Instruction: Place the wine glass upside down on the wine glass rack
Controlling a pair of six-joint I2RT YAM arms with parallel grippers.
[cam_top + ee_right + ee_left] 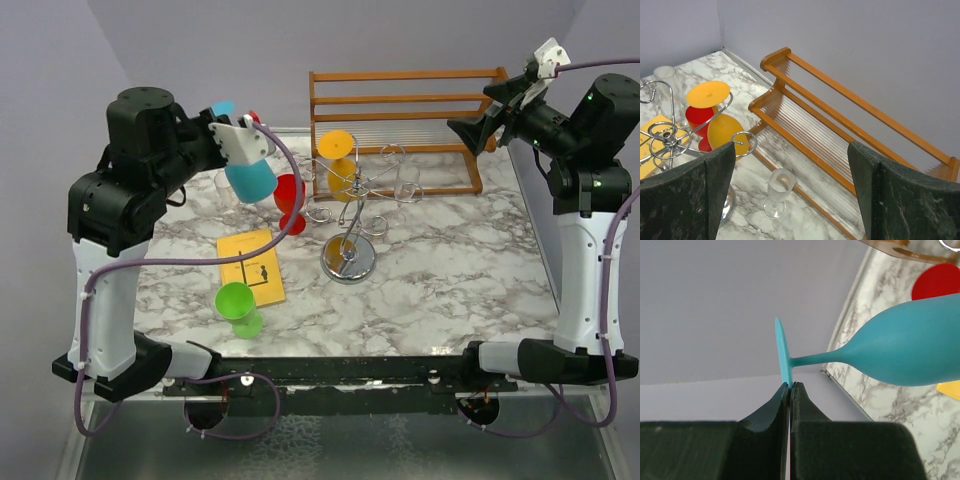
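My left gripper (790, 385) is shut on the rim of the round foot of a blue wine glass (910, 347). In the top view the gripper (226, 122) holds that glass (250, 178) in the air over the table's back left, foot up and bowl down, left of the wine glass rack (348, 258). The rack is a silver wire stand with curled arms and a shiny round base. An orange glass (340, 165) hangs upside down on it. My right gripper (474, 130) is open and empty, raised at the back right; in its own view the jaws (791, 150) stand wide above the wooden shelf.
A red glass (290, 195) stands between the blue glass and the rack. A green glass (238, 305) stands beside a yellow card (252, 265) at the front left. A clear flute (777, 192) stands before the brown wooden slatted shelf (400, 110) at the back.
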